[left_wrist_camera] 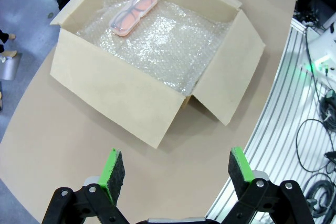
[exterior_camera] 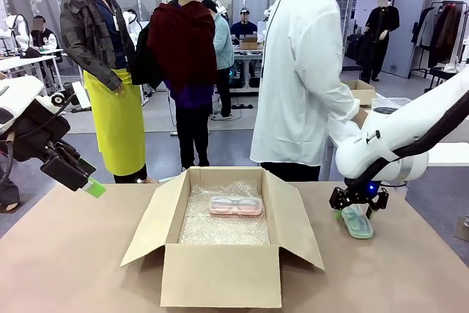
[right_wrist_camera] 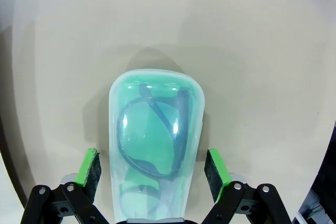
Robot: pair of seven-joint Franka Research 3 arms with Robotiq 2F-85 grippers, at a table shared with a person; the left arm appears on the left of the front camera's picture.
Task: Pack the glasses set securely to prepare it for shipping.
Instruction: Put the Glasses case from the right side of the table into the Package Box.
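The pink glasses case (exterior_camera: pixel 235 205) lies on bubble wrap inside the open cardboard box (exterior_camera: pixel 220 273); in the left wrist view the pink glasses case (left_wrist_camera: pixel 134 12) rests near the box's far corner. The mint green glasses case (exterior_camera: pixel 357 221) lies flat on the table right of the box, dark spectacles visible inside (right_wrist_camera: pixel 155 145). My right gripper (exterior_camera: pixel 356 209) hangs low over it, open, its fingers (right_wrist_camera: pixel 89 174) standing on either side of the case with a gap to each. My left gripper (exterior_camera: pixel 86 181) is raised at the table's left, open and empty, its pads (left_wrist_camera: pixel 112 174) spread wide.
The box flaps (exterior_camera: pixel 150 221) stand open to both sides. A person in a white coat (exterior_camera: pixel 304 78) stands at the table's far edge, behind the box. The table's edge and cables on a ribbed metal platform lie beside my left gripper.
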